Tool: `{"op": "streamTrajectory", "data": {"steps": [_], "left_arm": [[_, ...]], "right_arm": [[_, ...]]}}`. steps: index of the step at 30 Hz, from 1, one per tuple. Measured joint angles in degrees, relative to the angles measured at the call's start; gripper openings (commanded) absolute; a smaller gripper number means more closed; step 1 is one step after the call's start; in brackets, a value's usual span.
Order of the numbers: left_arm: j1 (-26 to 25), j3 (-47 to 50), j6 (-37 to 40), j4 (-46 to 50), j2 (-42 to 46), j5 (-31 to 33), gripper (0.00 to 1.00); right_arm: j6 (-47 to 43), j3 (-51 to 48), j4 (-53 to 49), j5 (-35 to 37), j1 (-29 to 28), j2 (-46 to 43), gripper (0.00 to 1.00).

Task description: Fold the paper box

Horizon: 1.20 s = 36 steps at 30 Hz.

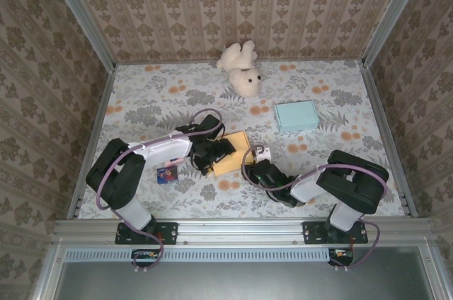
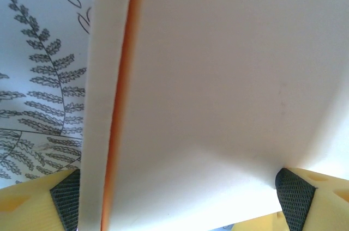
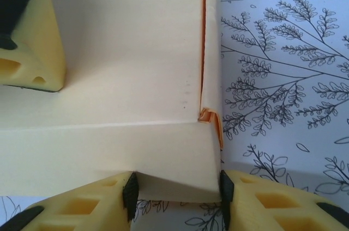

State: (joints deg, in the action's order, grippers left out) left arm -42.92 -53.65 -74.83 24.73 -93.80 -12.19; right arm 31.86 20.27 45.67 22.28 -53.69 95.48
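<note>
The paper box (image 1: 234, 158), orange outside and cream inside, lies partly folded at the table's middle between both arms. My left gripper (image 1: 214, 150) is at its left side with the jaws set wide. A cream panel of the box (image 2: 218, 78) spans from one pad to the other of the left gripper (image 2: 180, 201). My right gripper (image 1: 256, 165) is at the box's near right corner. In the right wrist view the right gripper (image 3: 177, 187) is partly open around a folded-up corner wall of the box (image 3: 125, 67). A left finger (image 3: 27, 35) rests on the box's flat panel.
A white teddy bear (image 1: 241, 68) lies at the back centre. A light blue box (image 1: 296, 115) sits to the right of the middle. A small dark packet (image 1: 168, 173) lies by the left arm. Patterned walls close off three sides.
</note>
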Motion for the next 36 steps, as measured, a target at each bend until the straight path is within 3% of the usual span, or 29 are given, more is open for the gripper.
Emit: {"op": "streamTrajectory", "data": {"steps": [5, 12, 22, 28, 36], "left_arm": [[0.04, 0.0, 0.02, 0.0, 0.0, 0.0, 0.92], [0.22, 0.0, 0.02, 0.0, 0.0, -0.13, 0.92], [0.26, 0.0, 0.02, 0.02, 0.0, -0.24, 0.92], [0.26, 0.0, 0.02, 0.02, 0.0, -0.24, 0.92], [0.07, -0.09, -0.2, -0.98, -0.39, 1.07, 0.91]], "right_arm": [[-0.24, -0.48, 0.39, -0.44, -0.02, -0.57, 0.51], [-0.13, -1.29, -10.19, -0.39, 0.07, -7.5, 0.5], [-0.22, -1.07, -20.74, -0.61, 0.07, -16.7, 0.36], [-1.07, 2.1, -20.37, -0.66, 0.17, -11.63, 0.34], [-6.43, 5.97, -10.97, 0.72, 1.36, -0.04, 0.32]]}}
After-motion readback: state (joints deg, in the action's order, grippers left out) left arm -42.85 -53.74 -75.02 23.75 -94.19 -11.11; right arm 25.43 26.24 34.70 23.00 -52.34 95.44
